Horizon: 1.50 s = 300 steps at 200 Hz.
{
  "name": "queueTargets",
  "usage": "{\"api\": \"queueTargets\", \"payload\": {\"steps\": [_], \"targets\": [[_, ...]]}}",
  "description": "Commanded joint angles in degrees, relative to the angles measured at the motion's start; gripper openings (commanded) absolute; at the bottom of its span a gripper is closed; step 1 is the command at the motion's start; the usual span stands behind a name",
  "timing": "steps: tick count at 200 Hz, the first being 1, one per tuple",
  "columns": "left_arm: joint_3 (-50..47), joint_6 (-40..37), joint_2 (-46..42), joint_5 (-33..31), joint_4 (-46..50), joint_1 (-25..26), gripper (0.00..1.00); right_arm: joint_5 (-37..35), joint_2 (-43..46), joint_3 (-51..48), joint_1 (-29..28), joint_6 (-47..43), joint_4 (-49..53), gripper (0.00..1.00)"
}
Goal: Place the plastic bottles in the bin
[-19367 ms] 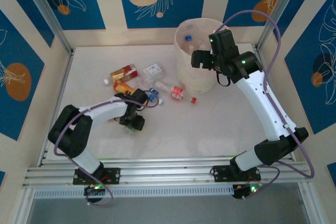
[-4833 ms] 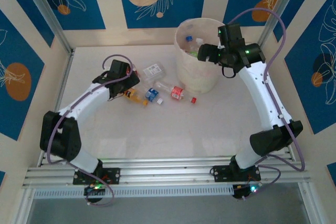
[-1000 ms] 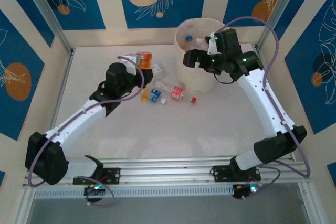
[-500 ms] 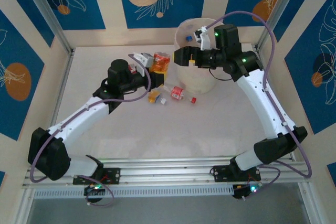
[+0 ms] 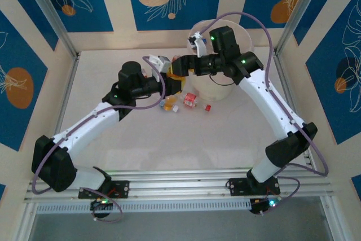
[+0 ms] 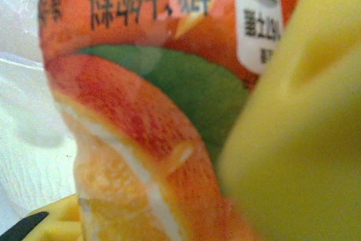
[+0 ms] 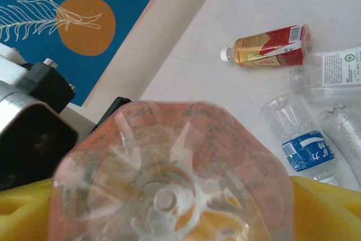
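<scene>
Both arms have closed in on each other over the last few seconds: the left pincer [image 5: 167, 74] has swung right and lifted off the bench [image 5: 197, 139], and the right pincer [image 5: 183, 65] has come off the bin [image 5: 210, 90] and reached leftward to meet it. So it looks like a mid-air handover, just beside the bin's left wall. The orange-label bottle [image 5: 176, 70] is pinched firmly in the left pincer; in the left wrist view the label [image 6: 141, 111] is right up against the lens with a yellow pad [image 6: 293, 139] pressed to it. From the right wrist you're looking straight at the bottle's clear base [image 7: 169, 187], with that pincer's yellow fingers spread wide on either side of it. Honestly can't tell whether they're actually biting yet or just bracketing it. My read is the left arm can't comfortably reach the bin, so it's passing the bottle across for the right arm to drop in. The risky bit is timing: if the left lets go before the right has a real squeeze, a slick bottle like that will probably fall back to the bench. Plenty left to do either way, since a red-label bottle [image 7: 271, 48], a clear white-label bottle [image 7: 333, 71] and a blue-label bottle [image 7: 302, 142] are lying on the bench.
</scene>
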<state>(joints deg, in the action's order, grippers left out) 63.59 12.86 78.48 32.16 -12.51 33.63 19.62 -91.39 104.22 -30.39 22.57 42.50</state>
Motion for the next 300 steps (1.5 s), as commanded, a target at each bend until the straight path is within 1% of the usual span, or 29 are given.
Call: {"api": "queueTargets", "payload": {"steps": [1, 24, 42, 51, 59, 72, 81, 85, 115, 157, 182, 205, 223, 257, 269, 278, 300], "targets": [[2.14, -1.89, -0.17, 1.71, -0.67, 0.83, 0.36, 1.04, -1.14, 2.22, -1.14, -0.21, -0.84, 0.84], [2.15, -1.96, -0.25, 1.51, -0.51, 1.0, 0.38, 1.16, -1.89, 2.23, -1.53, 0.19, -1.36, 0.78], [2.11, -2.18, -0.33, 1.35, -0.02, 1.1, 0.41, 1.14, -1.98, 2.21, -1.78, 0.23, -1.37, 0.67], [2.1, -2.2, -0.5, 0.92, 0.28, 1.09, 0.46, 0.87, -1.84, 2.16, -1.86, 0.16, -1.41, 0.62], [2.08, -2.25, -0.6, 0.59, 0.53, 1.09, 0.55, 0.42, -1.63, 2.0, -1.86, 0.11, -1.43, 0.58], [2.22, -2.32, -0.9, 0.3, 1.26, 1.09, 0.81, -0.97, -1.24, 1.95, -1.82, 0.11, -1.27, 0.54], [2.31, -2.52, -1.27, 0.07, 1.72, 1.09, 0.97, -2.01, -0.94, 2.17, -1.78, -0.06, -0.92, 0.5], [2.26, -2.49, -1.45, -0.07, 1.86, 1.09, 0.99, -2.54, -0.89, 2.33, -1.73, -0.22, -0.69, 0.5], [1.09, -2.49, -4.36, -3.69, 2.49, 1.09, 1.0, -8.98, -0.6, 6.1, -1.09, -2.26, 3.17, 0.5], [-2.55, -2.49, -11.37, -12.23, 2.91, 1.08, 1.0, -24.0, -2.02, 18.71, 1.05, -6.02, 10.39, 0.49], [-4.28, -2.58, -14.49, -16.97, 3.84, 1.09, 0.99, -31.4, -3.42, 26.12, 2.57, -8.86, 10.94, 0.49], [-5.05, -2.58, -15.85, -20.45, 5.82, 1.09, 0.99, -38.79, -5.22, 31.61, 3.79, -13.58, 9.38, 0.49], [-5.14, -2.56, -16.3, -22.45, 7.87, 1.09, 1.0, -45.54, -8.36, 36.19, 4.87, -17.61, 8.04, 0.47], [-6.36, -2.18, -17.72, -24.66, 9.23, 1.04, 1.0, -59.34, -18.12, 50.65, 5.43, -27.09, 10.67, 0.47], [-6.77, -2.08, -18.08, -25.43, 9.41, 1.0, 0.99, -63.93, -20.22, 52.03, 5.43, -30.49, 9.85, 0.48], [-6.91, -1.97, -18.26, -25.93, 9.55, 1.0, 1.0, -66.02, -21.02, 51.56, 5.65, -32.34, 9.06, 0.48], [-7.0, -1.88, -18.2, -26.43, 9.84, 1.0, 0.99, -66.74, -21.98, 49.68, 6.86, -32.76, 9.63, 0.48]]}}
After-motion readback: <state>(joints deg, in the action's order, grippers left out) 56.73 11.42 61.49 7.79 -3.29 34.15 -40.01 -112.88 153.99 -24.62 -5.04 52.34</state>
